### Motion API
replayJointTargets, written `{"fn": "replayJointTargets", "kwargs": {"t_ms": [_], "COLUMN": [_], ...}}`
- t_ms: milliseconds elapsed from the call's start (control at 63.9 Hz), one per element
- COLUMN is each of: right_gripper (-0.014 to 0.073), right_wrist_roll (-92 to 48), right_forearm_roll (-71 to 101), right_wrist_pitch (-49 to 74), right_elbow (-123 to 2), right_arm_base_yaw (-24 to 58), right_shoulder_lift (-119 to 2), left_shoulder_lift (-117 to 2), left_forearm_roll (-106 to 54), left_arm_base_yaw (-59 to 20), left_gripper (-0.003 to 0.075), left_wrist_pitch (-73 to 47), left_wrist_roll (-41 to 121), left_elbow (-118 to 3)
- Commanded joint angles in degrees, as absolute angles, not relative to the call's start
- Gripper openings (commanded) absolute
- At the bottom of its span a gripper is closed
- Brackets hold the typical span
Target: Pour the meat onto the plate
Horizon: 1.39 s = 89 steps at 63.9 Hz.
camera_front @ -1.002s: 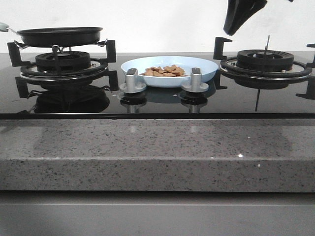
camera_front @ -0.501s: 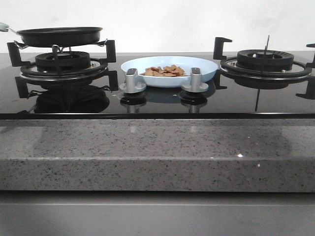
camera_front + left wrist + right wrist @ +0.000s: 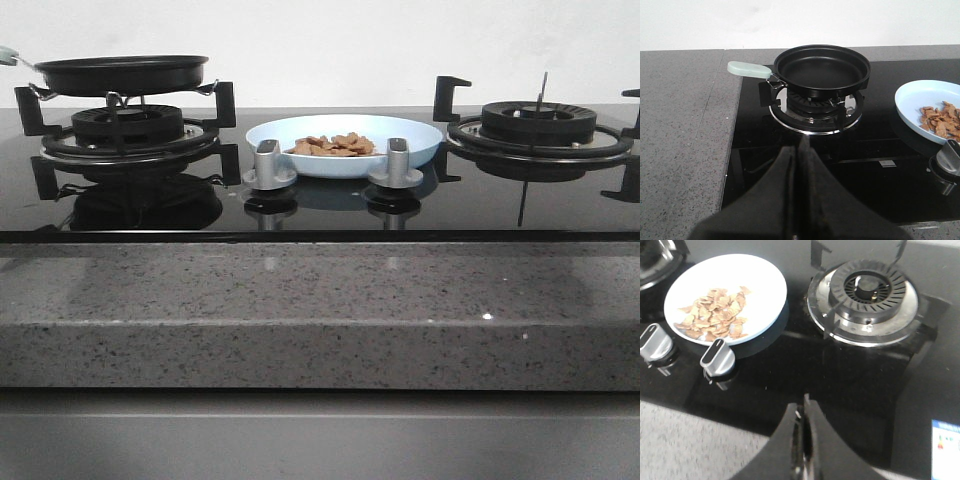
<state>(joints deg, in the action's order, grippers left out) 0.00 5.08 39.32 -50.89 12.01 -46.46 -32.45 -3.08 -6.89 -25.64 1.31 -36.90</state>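
The pale-blue plate (image 3: 345, 143) sits on the black glass hob between the two burners, with a heap of reddish-brown meat (image 3: 335, 145) pieces in it. It also shows in the right wrist view (image 3: 726, 295) with the meat (image 3: 714, 312), and partly in the left wrist view (image 3: 927, 107). The empty black frying pan (image 3: 821, 71) with a pale-green handle (image 3: 747, 69) rests on the left burner. My left gripper (image 3: 798, 150) is shut and empty, hanging above the hob in front of the pan. My right gripper (image 3: 804, 407) is shut and empty above the hob's front edge. Neither gripper shows in the front view.
Two silver knobs (image 3: 269, 163) (image 3: 397, 161) stand in front of the plate. The right burner (image 3: 540, 125) with black pan supports is bare. A grey speckled stone counter (image 3: 320, 310) runs along the front of the hob.
Earlier a black gripper showed at the top right of the front view. It has lifted out of that view. The plate, meat and pan have not moved.
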Motion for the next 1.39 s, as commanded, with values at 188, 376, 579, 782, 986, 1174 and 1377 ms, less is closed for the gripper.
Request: {"fn": "replayJointTargets", "kwargs": {"t_ms": [188, 376, 579, 782, 986, 1174, 1377], "right_gripper": [-0.0060, -0.0060, -0.0060, -0.0060, -0.0060, -0.0060, -0.0060], "right_wrist_roll": [-0.59, -0.59, -0.59, -0.59, -0.59, -0.59, -0.59], "right_forearm_roll": [3.86, 3.86, 3.86, 3.91, 3.91, 3.91, 3.91], "right_wrist_pitch": [29.74, 28.06, 27.90, 27.90, 27.90, 27.90, 27.90], "right_elbow": [-37.49, -32.30, -31.79, -31.79, -31.79, -31.79, -31.79], "right_arm_base_yaw": [11.78, 11.78, 11.78, 11.78, 11.78, 11.78, 11.78], "right_shoulder_lift": [-26.59, -19.11, -17.41, -17.41, -17.41, -17.41, -17.41], "left_shoulder_lift": [-32.81, -32.81, -32.81, -32.81, -32.81, -32.81, -32.81], "left_forearm_roll": [-3.63, -3.63, -3.63, -3.63, -3.63, -3.63, -3.63], "left_arm_base_yaw": [-7.27, -7.27, -7.27, -7.27, -7.27, -7.27, -7.27], "left_gripper": [-0.0020, -0.0020, -0.0020, -0.0020, -0.0020, -0.0020, -0.0020], "left_wrist_pitch": [-21.12, -21.12, -21.19, -21.19, -21.19, -21.19, -21.19], "left_wrist_roll": [0.80, 0.80, 0.80, 0.80, 0.80, 0.80, 0.80], "left_elbow": [-38.46, -38.46, -38.46, -38.46, -38.46, -38.46, -38.46]}}
